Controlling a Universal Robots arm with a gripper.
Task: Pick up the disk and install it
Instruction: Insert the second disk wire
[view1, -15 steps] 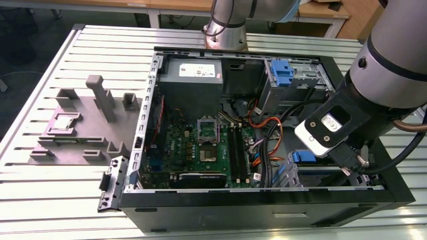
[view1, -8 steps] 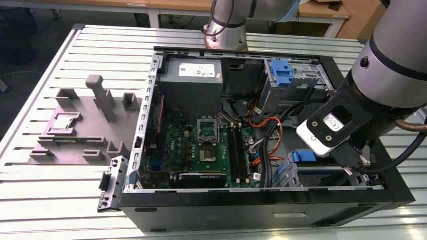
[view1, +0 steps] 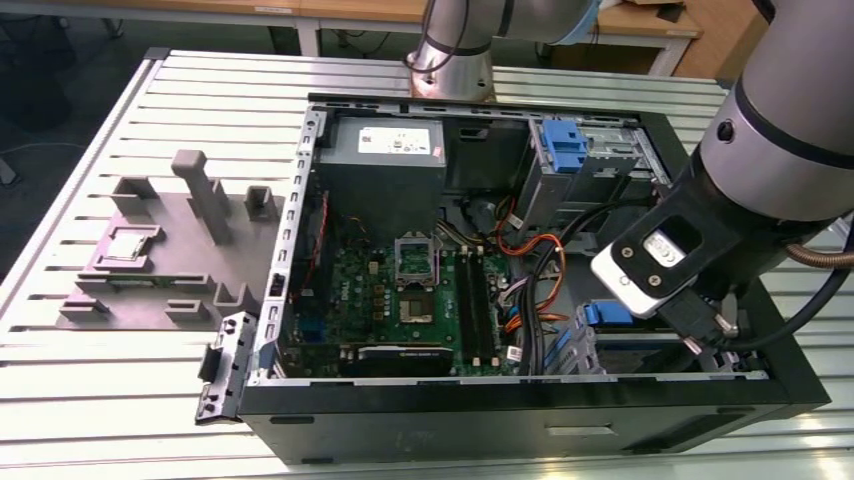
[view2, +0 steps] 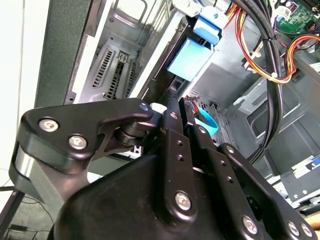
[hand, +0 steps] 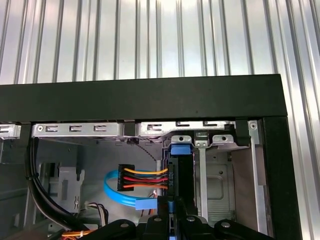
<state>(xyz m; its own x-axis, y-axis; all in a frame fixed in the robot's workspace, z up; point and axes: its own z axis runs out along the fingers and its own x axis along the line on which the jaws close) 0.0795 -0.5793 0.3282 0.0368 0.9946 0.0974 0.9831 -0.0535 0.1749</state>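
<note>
The disk (hand: 180, 172) stands on edge in the drive bay at the corner of the open computer case (hand: 150, 102), its blue bracket tab (hand: 180, 149) up against the bay's metal rail. In the second wrist view the disk's blue bracket (view2: 191, 59) shows just past my fingertips. My gripper (hand: 176, 216) is shut on the disk's near edge, one black finger on either side. In the exterior view my wrist (view1: 667, 262) hangs over the case's corner at the exterior view's right, with the disk's blue bracket (view1: 613, 313) just beneath it.
The case (view1: 534, 420) lies open on a slatted metal table (view1: 120, 390). Inside are a green motherboard (view1: 407, 300), a grey power-supply box (view1: 380, 150), a bare blue caddy (view1: 567, 145) and loose coloured cables (hand: 142, 180). A grey fixture (view1: 174, 250) lies at the exterior view's left.
</note>
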